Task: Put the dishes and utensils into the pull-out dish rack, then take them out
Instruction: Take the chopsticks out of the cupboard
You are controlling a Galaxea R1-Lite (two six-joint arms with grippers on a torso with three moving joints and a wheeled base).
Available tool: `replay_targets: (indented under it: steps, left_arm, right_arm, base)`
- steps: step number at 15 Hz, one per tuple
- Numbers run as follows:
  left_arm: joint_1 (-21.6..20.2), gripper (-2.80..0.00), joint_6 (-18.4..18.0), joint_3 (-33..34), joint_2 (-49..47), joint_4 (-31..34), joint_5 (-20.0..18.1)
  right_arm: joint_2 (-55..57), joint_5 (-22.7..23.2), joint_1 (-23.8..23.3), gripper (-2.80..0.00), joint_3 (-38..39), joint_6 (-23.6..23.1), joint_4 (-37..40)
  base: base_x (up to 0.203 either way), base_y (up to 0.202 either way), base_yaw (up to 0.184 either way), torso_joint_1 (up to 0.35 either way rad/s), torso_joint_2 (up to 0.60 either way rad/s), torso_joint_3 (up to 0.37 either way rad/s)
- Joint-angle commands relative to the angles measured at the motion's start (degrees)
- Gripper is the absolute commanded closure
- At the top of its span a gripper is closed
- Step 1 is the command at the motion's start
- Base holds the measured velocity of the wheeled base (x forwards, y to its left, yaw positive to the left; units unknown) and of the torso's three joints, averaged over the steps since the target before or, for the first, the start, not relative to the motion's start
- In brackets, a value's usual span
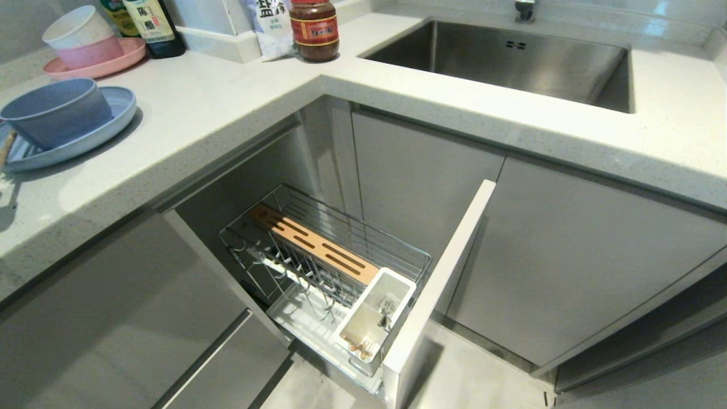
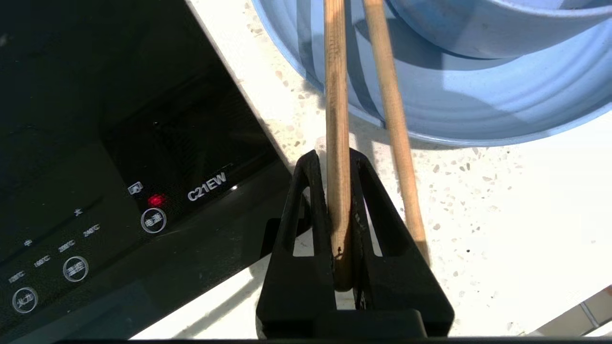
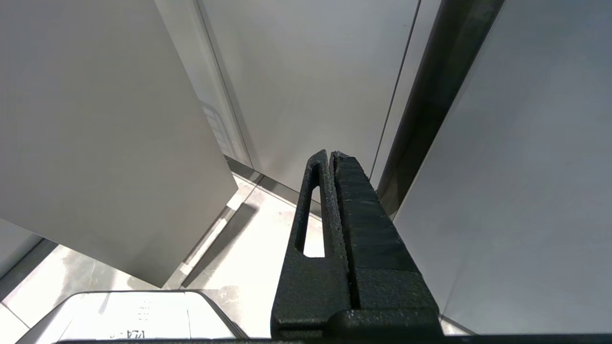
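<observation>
Only one light wooden chopstick [image 2: 337, 143] between clamped left fingers [image 2: 306, 210]; right fingers [image 3: 330, 191] pressed together.

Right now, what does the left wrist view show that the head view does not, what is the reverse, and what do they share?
Only the left wrist view: the left gripper shut on one chopstick, a second chopstick loose beside it, and a black cooktop panel.

Only the head view: the pull-out dish rack open, its white utensil cup holding a fork and what look like chopstick ends, the sink, and pink and white dishes.

Both: the blue plate with the blue-grey bowl on it, on the speckled countertop.
</observation>
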State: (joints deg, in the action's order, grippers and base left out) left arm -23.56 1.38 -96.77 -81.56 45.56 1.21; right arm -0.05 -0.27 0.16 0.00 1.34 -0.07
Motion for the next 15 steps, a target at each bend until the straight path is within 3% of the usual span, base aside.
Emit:
replay_targets:
  steps: [1, 6, 7, 15]
  left_arm:
    - [0.19, 0.00, 0.03, 0.18, -0.27, 0.15, 0.02]
    - [0.19, 0.00, 0.03, 0.18, -0.36, 0.06, 0.03]
    - [0.19, -2.80, 0.03, 0.18, -0.36, 0.06, 0.11]
    - [0.10, -2.80, 0.03, 0.09, -0.04, 0.06, 0.11]
  right_arm:
    - [-0.21, 0.00, 0.02, 0.00, 0.09, -0.02, -0.01]
    - [-0.21, 0.00, 0.02, 0.00, 0.09, -0.02, -0.01]
    - [-0.21, 0.00, 0.02, 0.00, 0.09, 0.04, -0.01]
    - [-0.21, 0.00, 0.02, 0.00, 0.09, 0.07, -0.01]
  base:
    - [0.000, 0.000, 0.000, 0.000, 0.00, 0.000]
    - [0.000, 0.000, 0.000, 0.000, 0.00, 0.000]
    - [0.000, 0.000, 0.000, 0.000, 0.00, 0.000]
    - [0.000, 0.000, 0.000, 0.000, 0.00, 0.000]
